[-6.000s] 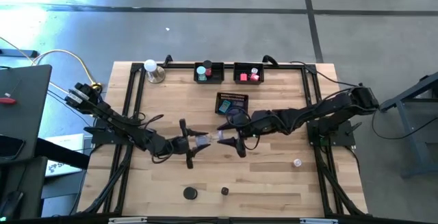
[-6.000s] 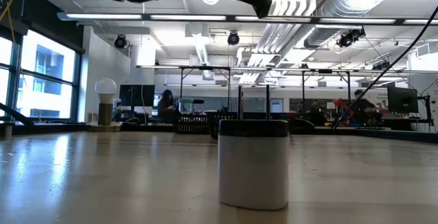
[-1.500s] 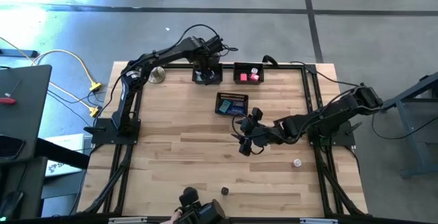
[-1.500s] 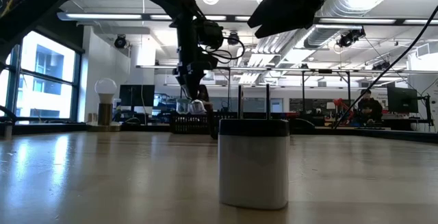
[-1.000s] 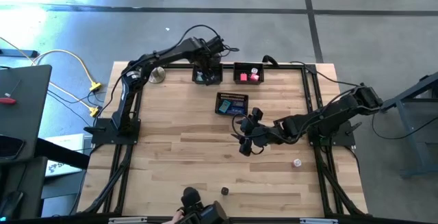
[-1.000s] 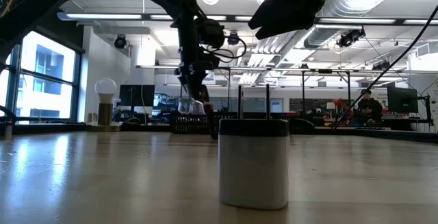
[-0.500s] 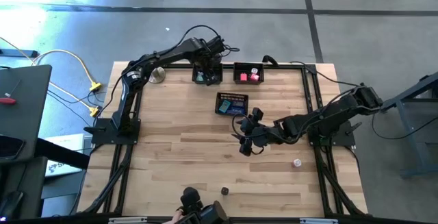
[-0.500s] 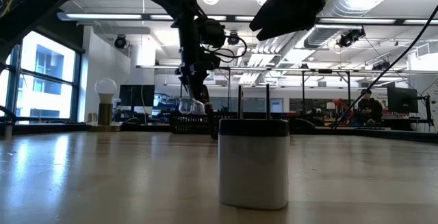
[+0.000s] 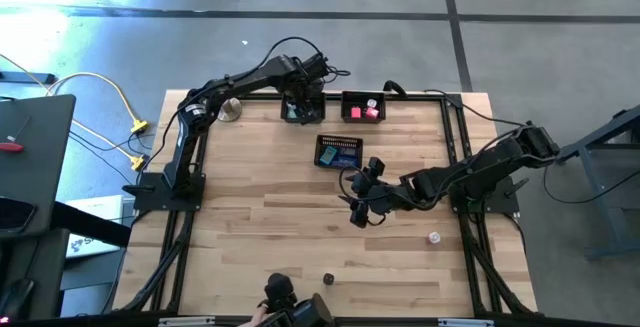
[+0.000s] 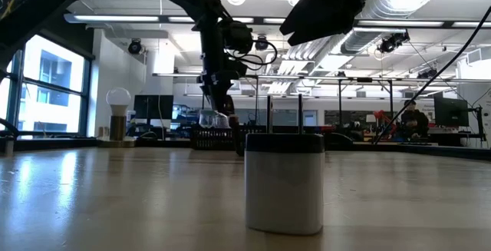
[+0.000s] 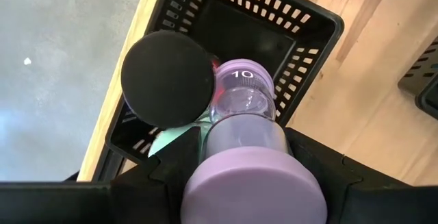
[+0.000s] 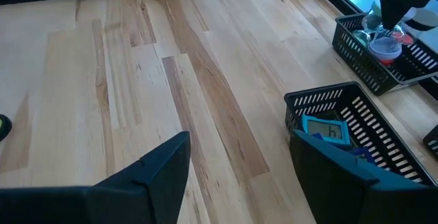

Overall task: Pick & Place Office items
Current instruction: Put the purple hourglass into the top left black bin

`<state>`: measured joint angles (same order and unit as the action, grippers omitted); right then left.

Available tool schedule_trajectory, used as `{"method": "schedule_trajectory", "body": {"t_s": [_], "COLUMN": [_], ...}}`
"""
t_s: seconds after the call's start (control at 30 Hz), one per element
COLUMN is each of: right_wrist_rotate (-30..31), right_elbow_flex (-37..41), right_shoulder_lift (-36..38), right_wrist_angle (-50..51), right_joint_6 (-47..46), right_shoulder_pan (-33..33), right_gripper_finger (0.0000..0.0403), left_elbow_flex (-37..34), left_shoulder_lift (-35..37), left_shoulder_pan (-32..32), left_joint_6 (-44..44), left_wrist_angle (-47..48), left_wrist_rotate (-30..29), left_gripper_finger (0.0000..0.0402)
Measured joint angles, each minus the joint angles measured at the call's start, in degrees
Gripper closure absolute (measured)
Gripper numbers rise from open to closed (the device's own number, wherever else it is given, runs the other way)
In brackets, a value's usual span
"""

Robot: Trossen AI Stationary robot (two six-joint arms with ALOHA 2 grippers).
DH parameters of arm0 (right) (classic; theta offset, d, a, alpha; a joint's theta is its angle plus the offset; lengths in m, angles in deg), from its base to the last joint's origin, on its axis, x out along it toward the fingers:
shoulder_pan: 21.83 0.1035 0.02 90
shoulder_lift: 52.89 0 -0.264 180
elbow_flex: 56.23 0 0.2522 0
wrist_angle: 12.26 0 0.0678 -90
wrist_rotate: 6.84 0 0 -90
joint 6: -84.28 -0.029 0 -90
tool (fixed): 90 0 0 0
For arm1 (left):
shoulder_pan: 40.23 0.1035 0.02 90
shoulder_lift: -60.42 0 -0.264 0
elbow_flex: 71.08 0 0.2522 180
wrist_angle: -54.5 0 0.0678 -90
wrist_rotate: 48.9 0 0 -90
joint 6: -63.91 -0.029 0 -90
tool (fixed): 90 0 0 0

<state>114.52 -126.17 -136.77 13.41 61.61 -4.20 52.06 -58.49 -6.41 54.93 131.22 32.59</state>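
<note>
the left gripper (image 9: 303, 104) at the frame's upper middle grasps a lavender-capped sand timer over the black tray (image 11: 309, 46), hiding most of its contents. the right gripper (image 12: 236, 176), mid-table, is parted, holding nothing.

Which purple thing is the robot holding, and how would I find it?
Look at the far edge of the wooden table, where black mesh trays sit. Over the left tray the left gripper holds a clear sand timer with lavender caps. It is see-through with a 10 on its end, unlike the black disc beside it.
</note>
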Motion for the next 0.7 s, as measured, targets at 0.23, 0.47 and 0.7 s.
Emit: {"method": "schedule_trajectory", "body": {"t_s": [0.23, 0.47, 0.7], "right_wrist_rotate": [-0.01, -0.17, -0.38], "right_elbow_flex": [0.00, 0.00, 0.00], "right_shoulder_lift": [0.00, 0.00, 0.02], "right_wrist_angle": [0.01, 0.13, 0.69], "right_joint_6": [0.00, 0.00, -0.02], "right_shoulder_pan": [0.00, 0.00, 0.00], "right_gripper_finger": [0.0165, 0.0165, 0.0165], "left_elbow_flex": [0.00, 0.00, 0.00], "left_shoulder_lift": [0.00, 0.00, 0.00], "left_shoulder_pan": [0.00, 0.00, 0.00], "left_joint_6": [-1.15, -1.37, -3.03], "left_wrist_angle": [-0.20, -1.07, -1.29], "left_wrist_rotate": [1.24, 1.53, 1.80], "left_gripper_finger": [0.0210, 0.0210, 0.0204]}}
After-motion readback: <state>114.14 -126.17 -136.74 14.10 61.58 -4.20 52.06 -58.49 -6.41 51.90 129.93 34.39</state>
